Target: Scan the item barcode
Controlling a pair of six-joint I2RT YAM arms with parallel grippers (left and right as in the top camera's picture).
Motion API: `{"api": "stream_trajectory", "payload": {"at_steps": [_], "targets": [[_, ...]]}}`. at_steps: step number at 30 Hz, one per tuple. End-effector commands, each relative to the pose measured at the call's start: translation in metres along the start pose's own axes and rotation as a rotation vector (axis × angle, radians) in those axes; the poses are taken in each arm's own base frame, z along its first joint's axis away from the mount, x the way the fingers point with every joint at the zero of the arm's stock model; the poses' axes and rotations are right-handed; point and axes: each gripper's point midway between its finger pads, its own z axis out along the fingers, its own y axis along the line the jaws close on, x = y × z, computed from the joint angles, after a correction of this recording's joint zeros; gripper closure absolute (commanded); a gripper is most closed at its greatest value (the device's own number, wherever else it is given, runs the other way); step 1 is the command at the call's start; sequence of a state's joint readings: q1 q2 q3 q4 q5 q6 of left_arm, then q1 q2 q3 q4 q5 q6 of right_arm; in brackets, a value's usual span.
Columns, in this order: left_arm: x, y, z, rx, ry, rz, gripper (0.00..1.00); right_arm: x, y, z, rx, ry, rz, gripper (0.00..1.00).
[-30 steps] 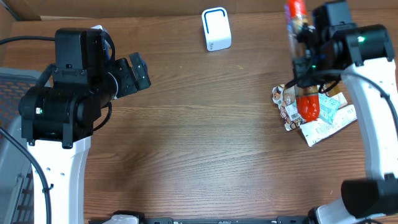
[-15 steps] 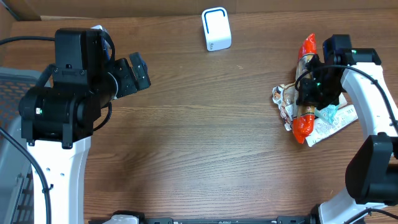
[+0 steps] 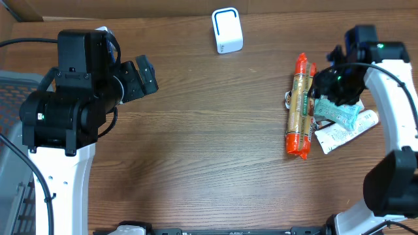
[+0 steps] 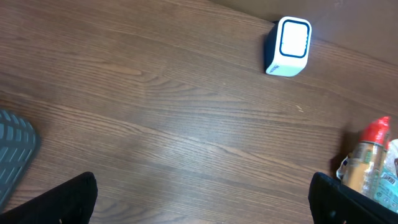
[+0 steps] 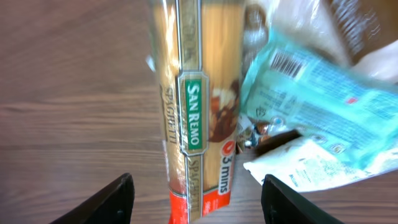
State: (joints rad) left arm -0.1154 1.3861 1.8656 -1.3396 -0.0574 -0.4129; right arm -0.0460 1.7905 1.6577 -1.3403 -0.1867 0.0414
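Overhead view. The spaghetti packet [image 3: 299,108], long and tan with red ends, is dropping toward the table [image 3: 209,143], just let go, right of centre, its length running roughly toward and away from the far edge. To its right lies a small heap of a teal packet [image 3: 341,115] and a white packet [image 3: 347,130]. My right arm [image 3: 386,72] reaches over that heap; my fingers under its black head cannot be made out from above. The white scanner [image 3: 227,30] stands near the far edge, well apart from the spaghetti packet. My left fingers [image 3: 145,75] hang over the table's left part, holding nothing. A grey basket [image 3: 10,124] sits at the left edge

Left wrist view. My left fingers [image 4: 71,198] stand wide apart with bare table [image 4: 186,124] between them. The scanner [image 4: 287,46] is ahead; the red end of the spaghetti packet [image 4: 368,155] shows at the right, and a corner of the basket [image 4: 15,146] at the left

Right wrist view. My right fingers [image 5: 112,202] are apart, clamped on nothing. The spaghetti packet [image 5: 196,106] is dropping below the gap, label up, clear of both fingers. The teal packet [image 5: 323,102], a barcode on its face, and the white packet [image 5: 308,169] lie just beside it
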Motion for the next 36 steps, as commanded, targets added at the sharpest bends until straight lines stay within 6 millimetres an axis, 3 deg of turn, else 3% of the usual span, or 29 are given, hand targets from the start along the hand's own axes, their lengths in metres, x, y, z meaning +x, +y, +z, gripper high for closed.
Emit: {"api": "stream_trajectory", "payload": {"at_steps": [1,5,6,10,11,12,13,17,20,31,36], "targets": [[-0.004,0.001,-0.003,-0.001,-0.016,-0.010,0.00,-0.019,0.023,-0.079,-0.047,-0.211,-0.033,0.34],[-0.004,0.001,-0.003,-0.001,-0.016,-0.010,0.00,-0.013,0.048,-0.129,-0.101,-0.296,-0.095,0.34],[-0.004,0.001,-0.003,-0.001,-0.016,-0.010,0.00,-0.004,0.057,-0.153,-0.114,-0.336,-0.124,0.34],[-0.004,0.001,-0.003,-0.001,-0.016,-0.010,0.00,0.018,0.070,-0.197,-0.141,-0.417,-0.160,0.34],[-0.004,0.001,-0.003,-0.001,-0.016,-0.010,0.00,0.025,0.072,-0.205,-0.153,-0.432,-0.167,0.28],[-0.004,0.001,-0.003,-0.001,-0.016,-0.010,0.00,0.031,0.074,-0.211,-0.167,-0.446,-0.173,0.00],[-0.004,0.001,-0.003,-0.001,-0.016,-0.010,0.01,0.046,0.078,-0.222,-0.192,-0.459,-0.184,0.00],[-0.004,0.001,-0.003,-0.001,-0.016,-0.010,0.00,0.073,0.082,-0.231,-0.225,-0.438,-0.189,0.00],[-0.004,0.001,-0.003,-0.001,-0.016,-0.010,0.00,0.080,0.080,-0.235,-0.221,-0.444,-0.190,0.00],[-0.004,0.001,-0.003,-0.001,-0.016,-0.010,0.00,0.071,0.070,-0.237,-0.151,-0.485,-0.179,0.00],[-0.004,0.001,-0.003,-0.001,-0.016,-0.010,0.00,0.041,0.075,-0.246,-0.135,-0.622,-0.292,0.00]]}}
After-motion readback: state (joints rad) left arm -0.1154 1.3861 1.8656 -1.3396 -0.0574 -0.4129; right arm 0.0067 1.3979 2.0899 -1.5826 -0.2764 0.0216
